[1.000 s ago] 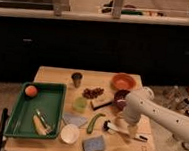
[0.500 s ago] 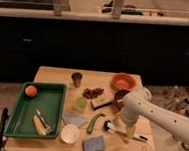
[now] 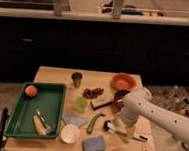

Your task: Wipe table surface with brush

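The brush point(image 3: 114, 129) lies on the table surface point(image 3: 58, 75) near the front right. Its black bristle head points left toward the green cucumber point(image 3: 94, 122), and its white handle runs right toward the table edge. My white arm reaches in from the right. My gripper point(image 3: 124, 127) hangs right over the middle of the brush handle and hides part of it. I cannot tell whether it touches the handle.
A green tray point(image 3: 19, 114) at the left holds an orange ball point(image 3: 31, 90) and a banana. Also on the table: metal cup point(image 3: 77, 79), orange bowl point(image 3: 124, 82), black-and-cream bar point(image 3: 101, 102), green cup point(image 3: 80, 104), white bowl point(image 3: 70, 133), blue-grey sponge point(image 3: 94, 144).
My arm has barely moved over the brush handle. The brush and the other things have not moved.
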Available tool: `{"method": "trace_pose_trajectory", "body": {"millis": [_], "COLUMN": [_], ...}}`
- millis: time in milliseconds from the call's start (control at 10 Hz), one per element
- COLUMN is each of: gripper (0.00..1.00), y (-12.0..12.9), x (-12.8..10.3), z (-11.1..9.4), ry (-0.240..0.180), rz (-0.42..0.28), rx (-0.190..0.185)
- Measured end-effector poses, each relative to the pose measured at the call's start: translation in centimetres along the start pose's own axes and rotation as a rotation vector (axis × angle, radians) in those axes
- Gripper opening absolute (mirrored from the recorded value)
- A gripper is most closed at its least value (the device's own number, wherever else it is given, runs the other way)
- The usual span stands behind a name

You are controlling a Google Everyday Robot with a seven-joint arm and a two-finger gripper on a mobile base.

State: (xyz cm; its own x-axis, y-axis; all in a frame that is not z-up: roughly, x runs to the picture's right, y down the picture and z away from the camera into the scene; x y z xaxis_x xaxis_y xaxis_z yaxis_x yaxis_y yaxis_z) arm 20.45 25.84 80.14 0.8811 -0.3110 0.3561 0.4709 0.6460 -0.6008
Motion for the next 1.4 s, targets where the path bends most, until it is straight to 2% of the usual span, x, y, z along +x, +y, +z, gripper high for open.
{"method": "trace_pose_trajectory", "body": {"millis": [400, 1200, 1400], "gripper": [0.80, 0.80, 0.75], "y": [0.5, 2.8, 3.4], "x": [0.1, 2.0, 2.4], "z": [-0.1, 0.3, 0.3], "ry": [0.001, -0.016, -0.018], "rz": [0.025, 0.162, 0.183], "rx": [0.005, 0.038, 0.044]}}
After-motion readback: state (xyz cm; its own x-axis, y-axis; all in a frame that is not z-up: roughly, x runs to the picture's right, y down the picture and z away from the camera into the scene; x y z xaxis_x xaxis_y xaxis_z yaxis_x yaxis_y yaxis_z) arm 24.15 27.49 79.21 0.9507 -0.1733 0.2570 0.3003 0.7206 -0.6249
